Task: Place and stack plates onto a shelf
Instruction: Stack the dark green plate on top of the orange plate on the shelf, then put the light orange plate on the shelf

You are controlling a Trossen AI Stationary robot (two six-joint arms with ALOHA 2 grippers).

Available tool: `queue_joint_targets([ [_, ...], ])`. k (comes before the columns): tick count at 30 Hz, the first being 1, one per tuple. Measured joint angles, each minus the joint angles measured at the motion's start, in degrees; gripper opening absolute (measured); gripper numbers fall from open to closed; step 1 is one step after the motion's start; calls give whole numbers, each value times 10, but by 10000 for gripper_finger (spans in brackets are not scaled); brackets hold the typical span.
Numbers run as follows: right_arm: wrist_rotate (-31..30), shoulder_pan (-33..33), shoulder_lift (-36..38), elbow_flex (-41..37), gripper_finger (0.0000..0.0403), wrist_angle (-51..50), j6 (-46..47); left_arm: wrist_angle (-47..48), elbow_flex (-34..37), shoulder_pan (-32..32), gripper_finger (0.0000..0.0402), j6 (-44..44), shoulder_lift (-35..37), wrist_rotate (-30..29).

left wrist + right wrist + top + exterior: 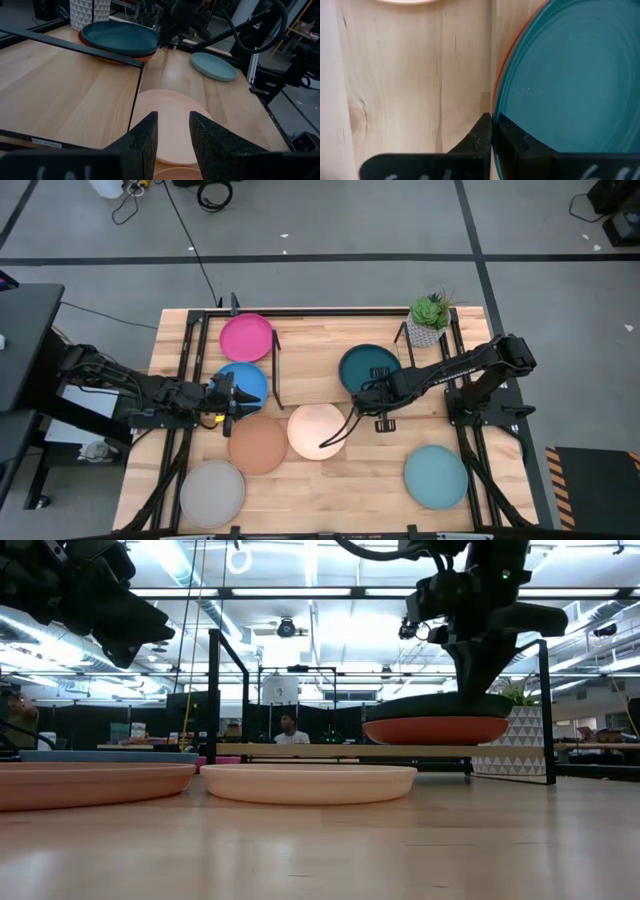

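From above, the right pincer (372, 396) sat at the teal plate's (368, 367) near rim on the shelf (300, 370). Its wrist view showed the fingers (485, 135) pinched together against that rim. The left pincer (232, 393) hovered, narrowly parted, over the blue plate (247, 383).

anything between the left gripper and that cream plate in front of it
Nothing visible does. The left wrist view looks past the open left gripper straight onto the round cream plate lying on bare wood. The black metal rod of the shelf runs off to one side, and the right gripper sits at the dark teal plate beyond.
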State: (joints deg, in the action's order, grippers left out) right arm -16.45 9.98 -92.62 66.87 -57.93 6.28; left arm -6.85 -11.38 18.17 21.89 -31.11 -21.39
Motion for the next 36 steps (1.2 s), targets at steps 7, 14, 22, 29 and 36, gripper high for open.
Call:
queue_joint_targets([
  [7, -32, 0, 0, 0, 48, 11, -6, 0, 0, 0, 119, 0, 0, 0],
  [14, -31, 1, 0, 0, 88, 25, -20, 0, 0, 0, 119, 0, 0, 0],
  [22, -12, 36, 0, 50, 111, 1, -25, 0, 0, 0, 119, 0, 0, 0],
  [29, -3, 101, -15, 48, 105, 108, -88, -2, 0, 0, 119, 0, 0, 0],
  [36, 5, 137, -88, 48, 104, 176, -113, -14, 0, 0, 119, 0, 0, 0],
])
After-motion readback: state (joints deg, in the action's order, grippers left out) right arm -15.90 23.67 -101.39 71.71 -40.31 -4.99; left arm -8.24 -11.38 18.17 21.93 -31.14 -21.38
